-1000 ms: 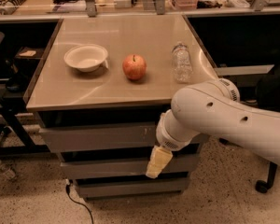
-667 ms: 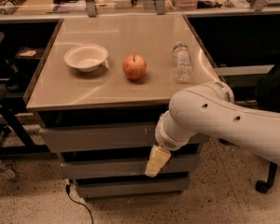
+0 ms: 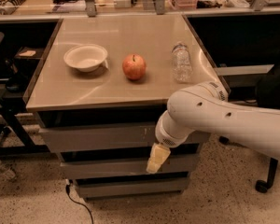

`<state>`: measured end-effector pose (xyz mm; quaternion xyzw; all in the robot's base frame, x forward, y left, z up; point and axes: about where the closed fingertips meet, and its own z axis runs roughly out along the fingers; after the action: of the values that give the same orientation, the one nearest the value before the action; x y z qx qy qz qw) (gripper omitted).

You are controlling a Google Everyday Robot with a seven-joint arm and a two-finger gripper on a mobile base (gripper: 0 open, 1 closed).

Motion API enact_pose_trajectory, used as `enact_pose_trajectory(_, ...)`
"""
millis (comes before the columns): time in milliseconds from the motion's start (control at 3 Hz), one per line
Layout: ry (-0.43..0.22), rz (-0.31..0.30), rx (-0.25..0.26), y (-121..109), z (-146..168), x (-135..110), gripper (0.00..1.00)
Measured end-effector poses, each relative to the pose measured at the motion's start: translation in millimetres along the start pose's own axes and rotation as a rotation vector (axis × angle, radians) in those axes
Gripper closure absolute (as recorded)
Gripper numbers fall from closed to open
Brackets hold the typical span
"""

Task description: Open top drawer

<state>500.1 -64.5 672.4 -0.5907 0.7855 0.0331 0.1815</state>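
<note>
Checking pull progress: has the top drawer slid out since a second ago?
No. The top drawer front sits at the same line under the tabletop edge. The tool hangs in front of the drawer below, right of centre.

Matt grey front on top drawer, pale scuffs rt of centre. Just below it, gripper: matt, yellowish. Smooth white plastic arm. Smooth semi-gloss tabletop. Clear plastic bottle.
</note>
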Motion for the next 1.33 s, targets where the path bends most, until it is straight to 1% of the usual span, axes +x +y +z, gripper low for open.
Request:
enact_pose_trajectory(667, 0.019, -0.020, 0.004, -21.2, 14.9, 1.8, 0.00)
enact_pose_trajectory(1000, 0.036, -0.031, -0.031, -17.3, 31.1, 3.9, 0.00)
enact_pose_trajectory(1333, 0.055, -0.036, -0.084, -6.2, 43.9, 10.7, 0.00)
